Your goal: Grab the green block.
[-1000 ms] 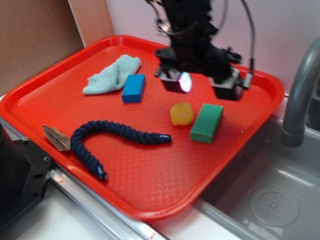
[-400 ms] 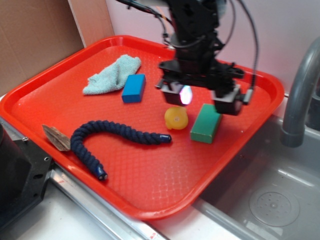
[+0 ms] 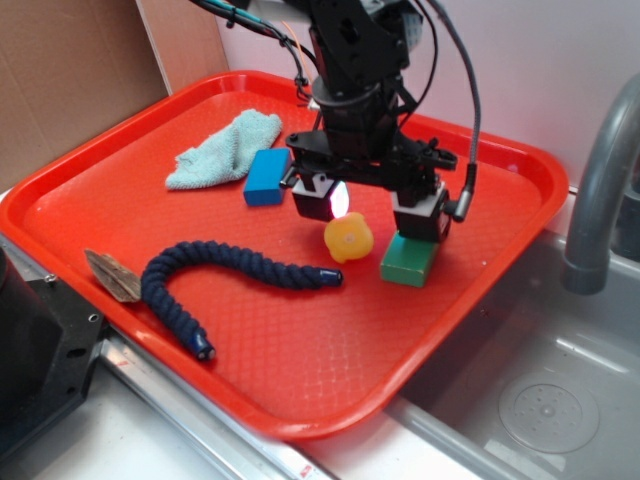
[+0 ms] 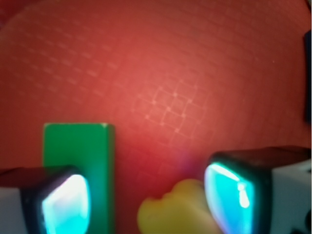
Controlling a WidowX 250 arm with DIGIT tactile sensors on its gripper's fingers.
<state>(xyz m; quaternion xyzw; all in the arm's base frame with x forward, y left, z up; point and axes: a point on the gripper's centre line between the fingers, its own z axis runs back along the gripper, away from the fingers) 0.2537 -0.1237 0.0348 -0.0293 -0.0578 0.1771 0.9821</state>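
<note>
The green block [image 3: 410,260] lies flat on the red tray [image 3: 300,380], near its right edge. My gripper [image 3: 370,208] hangs low over the tray, open, with one finger right above the block and the other to its left. A small yellow toy [image 3: 348,238] sits between the two fingers. In the wrist view the green block [image 4: 92,161] runs under the left finger [image 4: 66,204], and the yellow toy [image 4: 175,212] sits against the right finger [image 4: 229,197]. Nothing is gripped.
A blue block [image 3: 266,176] and a pale teal cloth [image 3: 225,150] lie at the tray's back left. A dark blue rope [image 3: 225,270] curves across the front, with a brown scrap [image 3: 112,275] at its left. A sink and grey faucet [image 3: 600,190] stand to the right.
The gripper has come forward and down from behind the block, now straddling the yellow toy, one finger over the green block. The yellow toy has shifted a little left.
</note>
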